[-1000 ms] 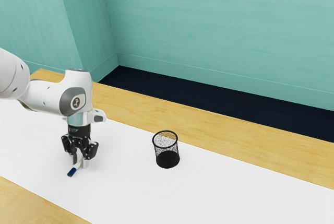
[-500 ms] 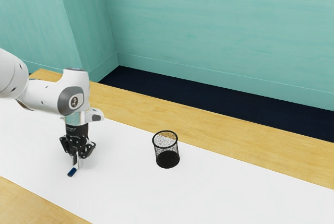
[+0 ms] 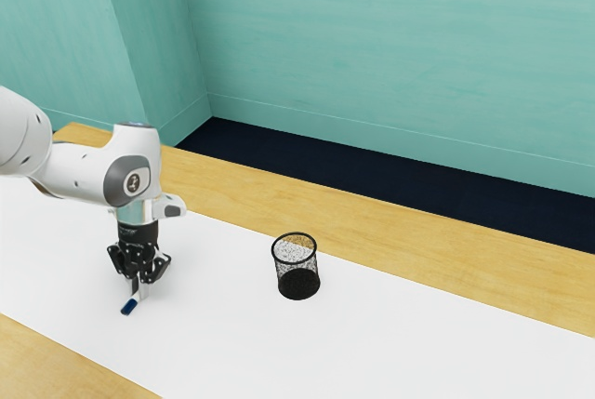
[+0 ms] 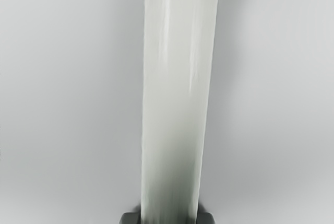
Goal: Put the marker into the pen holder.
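Closed inward since a second ago, my end effector is gripping the marker, blue end poking out below; white bench stretches across to the pen holder, well apart, near the white's edge.

Pen holder on table, marker toward the exterior view's left

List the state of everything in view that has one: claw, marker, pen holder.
Claw: shut on the marker, low over the white surface.
Marker: gripped from both sides, blue end sticking out, outside the pen holder.
Pen holder: upright, top open.
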Tool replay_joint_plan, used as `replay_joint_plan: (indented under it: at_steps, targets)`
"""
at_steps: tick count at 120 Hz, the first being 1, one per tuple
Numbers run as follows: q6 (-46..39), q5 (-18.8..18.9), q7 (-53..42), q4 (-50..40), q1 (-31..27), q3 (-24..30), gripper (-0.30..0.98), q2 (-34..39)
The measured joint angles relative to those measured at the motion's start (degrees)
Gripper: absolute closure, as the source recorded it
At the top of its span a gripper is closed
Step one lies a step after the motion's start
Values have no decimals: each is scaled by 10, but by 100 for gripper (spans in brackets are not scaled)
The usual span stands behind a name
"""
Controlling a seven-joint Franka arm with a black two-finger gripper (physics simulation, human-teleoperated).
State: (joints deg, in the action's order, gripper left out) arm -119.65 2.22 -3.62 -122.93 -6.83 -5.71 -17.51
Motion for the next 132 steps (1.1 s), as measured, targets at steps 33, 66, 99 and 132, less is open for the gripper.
replay_joint_plan:
  at_steps: [33, 66, 99, 132]
  targets:
    - [3, 1, 1, 3, 1, 0, 58, -6]
    - [3, 2, 3, 3, 3, 0, 66, -5]
    - [3, 4, 6, 3, 4, 0, 70, -2]
    - [23, 11, 13, 23, 20, 1, 74, 36]
